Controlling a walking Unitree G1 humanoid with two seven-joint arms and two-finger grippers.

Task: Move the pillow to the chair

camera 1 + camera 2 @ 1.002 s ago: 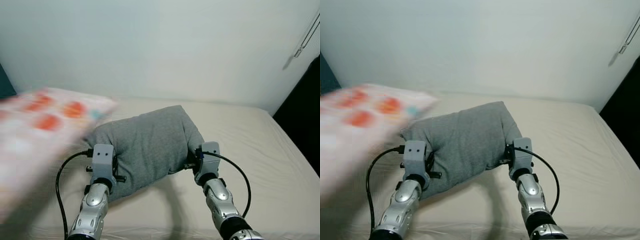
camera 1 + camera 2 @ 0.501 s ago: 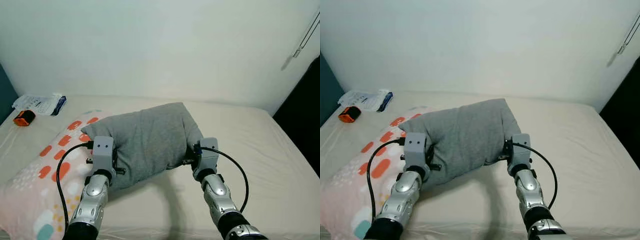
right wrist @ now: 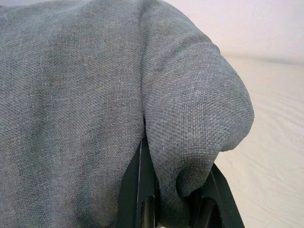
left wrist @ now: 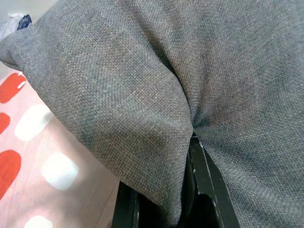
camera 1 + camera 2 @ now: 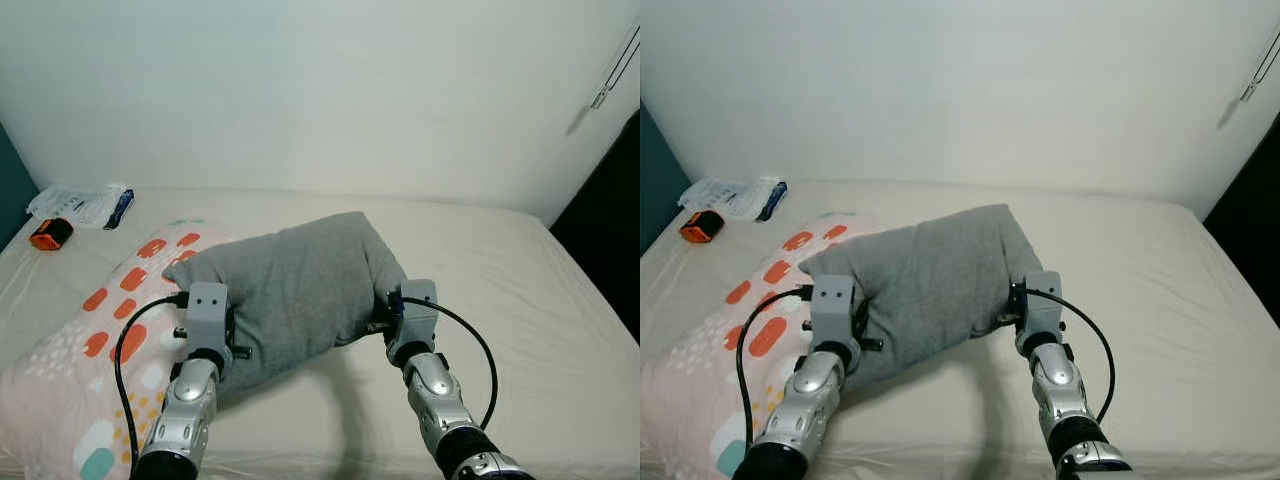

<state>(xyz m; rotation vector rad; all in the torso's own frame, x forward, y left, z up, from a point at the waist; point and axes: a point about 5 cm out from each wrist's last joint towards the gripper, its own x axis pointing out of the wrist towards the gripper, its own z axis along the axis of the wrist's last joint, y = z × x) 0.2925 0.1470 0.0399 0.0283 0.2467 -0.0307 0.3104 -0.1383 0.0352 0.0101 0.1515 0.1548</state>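
The left hand pinched a fold of the grey pillow at its lower-left end, and the right hand pinched a bunched corner at its right end. The pillow hung between them at frame centre, above the cream bed. A spotted pink pillow lay lower left; an orange object and plastic packet sat upper left.

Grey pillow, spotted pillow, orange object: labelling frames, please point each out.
grey pillow (image 5: 300, 290), left eye view, middle of its fabric.
spotted pillow (image 5: 90, 340), left eye view, patterned top.
orange object (image 5: 45, 235), left eye view, its body.
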